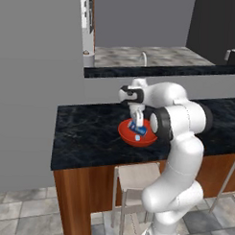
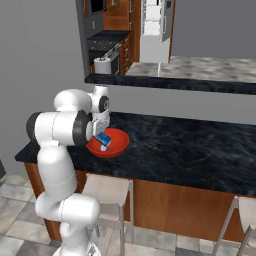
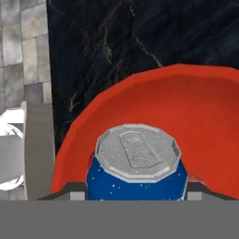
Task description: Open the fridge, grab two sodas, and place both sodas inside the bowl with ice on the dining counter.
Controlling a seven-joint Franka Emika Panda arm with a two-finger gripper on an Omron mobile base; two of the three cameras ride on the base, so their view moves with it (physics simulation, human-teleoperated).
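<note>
My gripper (image 1: 137, 124) hangs over the red-orange bowl (image 1: 127, 134), and my fingers are clamped on the blue can (image 1: 137, 128), one on each side of it. In the hand view the can (image 3: 136, 172) sits right between my tips, its silver lid with the pull tab facing the camera, blue sides speckled white, with the bowl's red inside (image 3: 196, 126) spread behind it. The bowl stands on the dining counter (image 1: 90, 133), black marble veined in white over a brown wooden base, near its front edge. A small pale ice piece (image 1: 137, 138) lies in the bowl beneath the can. A stool (image 1: 136, 177) stands below the counter
</note>
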